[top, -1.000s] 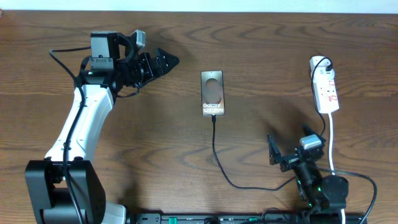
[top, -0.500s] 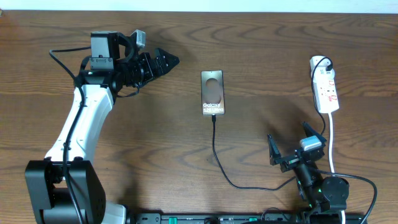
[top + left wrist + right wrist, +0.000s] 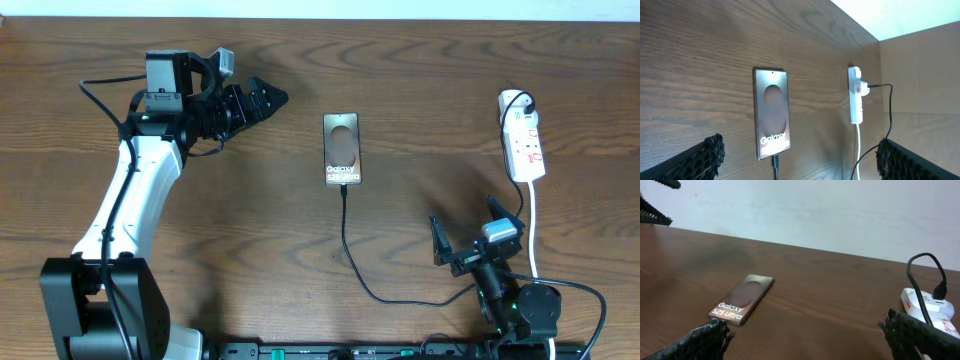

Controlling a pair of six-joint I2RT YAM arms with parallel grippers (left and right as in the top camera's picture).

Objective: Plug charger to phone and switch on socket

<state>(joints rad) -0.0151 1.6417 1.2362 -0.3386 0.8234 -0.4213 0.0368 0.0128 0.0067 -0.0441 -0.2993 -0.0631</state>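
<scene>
Cable seated, switch pending: you are holding still, away from the socket.
The charger is appearing plugged into the near end of the phone at table centre, though the joint is too small to confirm. The socket is lying far right. Your right gripper is hovering on its near side, jaws spread wide and empty; the left gripper, far left, likewise. You are best narrowing the right jaws and pressing one fingertip squarely on the red switch, clear of the white cord.
</scene>
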